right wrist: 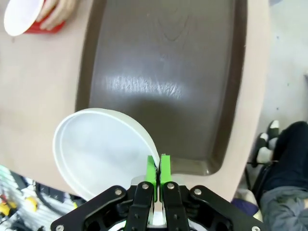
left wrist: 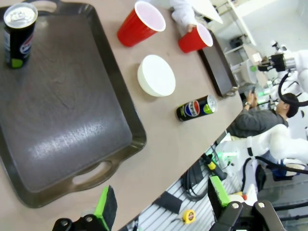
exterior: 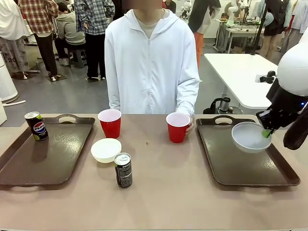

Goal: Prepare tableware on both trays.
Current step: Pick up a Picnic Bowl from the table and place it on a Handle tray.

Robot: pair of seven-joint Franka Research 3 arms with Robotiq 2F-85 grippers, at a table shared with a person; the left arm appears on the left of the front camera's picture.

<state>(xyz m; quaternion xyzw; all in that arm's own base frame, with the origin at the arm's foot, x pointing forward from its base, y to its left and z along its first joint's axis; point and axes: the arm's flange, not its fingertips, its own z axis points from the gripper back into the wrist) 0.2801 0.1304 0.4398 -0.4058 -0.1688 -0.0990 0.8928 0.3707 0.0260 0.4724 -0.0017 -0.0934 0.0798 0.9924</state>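
Pinching the rim of the greyish bowl (exterior: 249,138), the right tool (exterior: 266,133) is closed on it over the right tray (exterior: 226,168), while the left tool (left wrist: 161,191) hangs open by the near end of the left tray (left wrist: 62,125). Farther across the desk (exterior: 159,197) stand a Pepsi can (exterior: 123,169), a cream bowl (exterior: 106,149), then two red cups (exterior: 110,122), a person's hand (exterior: 190,127) touching one.

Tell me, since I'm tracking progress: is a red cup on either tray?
No, both red cups stand on the table between the trays.

"PEPSI" on the front soda can (exterior: 123,171)
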